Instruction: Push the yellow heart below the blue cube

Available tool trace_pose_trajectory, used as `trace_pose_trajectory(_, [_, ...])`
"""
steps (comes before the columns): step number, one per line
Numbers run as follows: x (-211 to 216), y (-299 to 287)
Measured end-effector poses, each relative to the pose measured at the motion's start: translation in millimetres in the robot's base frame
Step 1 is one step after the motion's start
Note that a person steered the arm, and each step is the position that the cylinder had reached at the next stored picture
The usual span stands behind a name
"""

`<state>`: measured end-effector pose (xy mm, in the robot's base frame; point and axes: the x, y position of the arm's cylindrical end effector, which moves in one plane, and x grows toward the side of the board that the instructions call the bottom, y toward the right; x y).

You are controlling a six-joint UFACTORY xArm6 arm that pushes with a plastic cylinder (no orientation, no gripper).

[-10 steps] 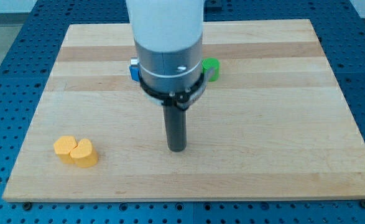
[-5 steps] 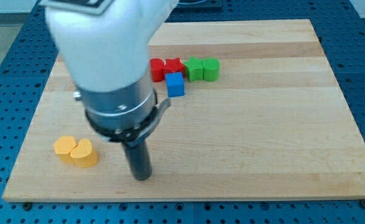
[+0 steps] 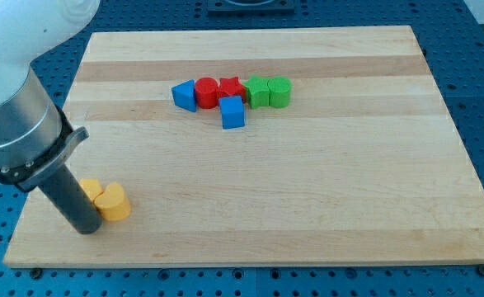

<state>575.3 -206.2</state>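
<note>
Yellow heart [image 3: 112, 202] just right of my tip [image 3: 86, 230]; rod end effector, no legible txt.

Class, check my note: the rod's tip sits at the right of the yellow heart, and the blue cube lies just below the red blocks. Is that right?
Not quite. The camera view shows my tip at the view's left of the yellow heart, not its right. The blue cube does lie just below the red blocks.
</note>
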Motion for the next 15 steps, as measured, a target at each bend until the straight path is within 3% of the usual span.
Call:
trace_pose_trajectory(4, [-34,54])
trace_pose_trajectory(7, [-91,106])
trace_pose_trajectory(13, [-88,146])
trace_pose_trajectory(15, [-65,154])
